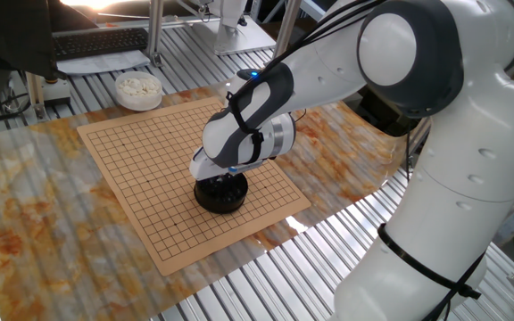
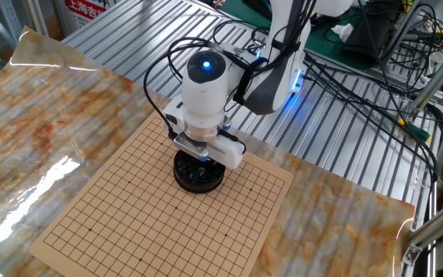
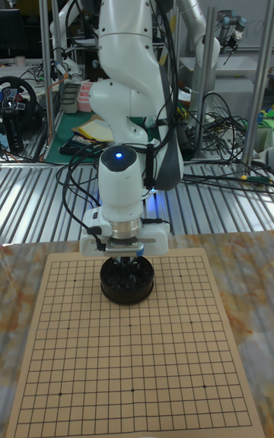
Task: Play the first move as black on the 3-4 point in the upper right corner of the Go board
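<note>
Black stones (image 2: 199,175) – glossy, tiny – under the fingers (image 3: 124,255).

We see the board (image 1: 150,169) lying flat on the bench (image 1: 25,205), and we take it as our landmark. The bowl (image 2: 199,175) stands on the board, near the edge closest to the arm's base in the tall view. The tool (image 3: 126,255) hangs directly above the bowl, reaching down into its mouth; whether it touches the stones (image 3: 127,277) inside we cannot tell. A second bowl (image 1: 138,89) sits off the board, just beyond the middle of one of its sides, on the bench. The arm (image 3: 133,65) rises behind the board's bowl-side edge. Cables (image 2: 360,85) trail across the bench beyond that same edge.
</note>
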Controlling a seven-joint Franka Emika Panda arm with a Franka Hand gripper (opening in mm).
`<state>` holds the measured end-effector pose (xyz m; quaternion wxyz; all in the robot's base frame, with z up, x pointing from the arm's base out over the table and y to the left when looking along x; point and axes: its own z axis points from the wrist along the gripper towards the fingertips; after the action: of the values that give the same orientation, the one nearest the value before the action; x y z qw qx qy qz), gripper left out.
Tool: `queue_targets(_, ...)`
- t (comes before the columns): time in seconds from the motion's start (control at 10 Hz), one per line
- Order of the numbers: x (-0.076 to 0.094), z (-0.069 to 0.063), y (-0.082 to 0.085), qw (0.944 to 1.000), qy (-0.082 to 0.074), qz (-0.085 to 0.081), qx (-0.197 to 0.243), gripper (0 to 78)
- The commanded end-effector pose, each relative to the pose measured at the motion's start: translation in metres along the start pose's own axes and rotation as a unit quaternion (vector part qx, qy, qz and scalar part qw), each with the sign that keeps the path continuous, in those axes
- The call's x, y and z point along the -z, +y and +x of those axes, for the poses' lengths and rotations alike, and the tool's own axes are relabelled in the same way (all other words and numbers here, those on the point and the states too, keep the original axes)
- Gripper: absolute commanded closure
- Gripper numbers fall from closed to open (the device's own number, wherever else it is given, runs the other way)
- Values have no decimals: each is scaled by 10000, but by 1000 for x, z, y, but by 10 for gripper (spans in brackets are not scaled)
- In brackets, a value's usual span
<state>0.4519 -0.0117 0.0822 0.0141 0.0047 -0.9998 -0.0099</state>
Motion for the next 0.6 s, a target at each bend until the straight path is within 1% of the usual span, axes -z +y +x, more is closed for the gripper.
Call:
queue_targets(0.1, 6, 1, 1, 9999, 128, -91, -50, 762)
queue_targets(0.6, 9, 2, 3, 9998, 114, -104, -82, 762)
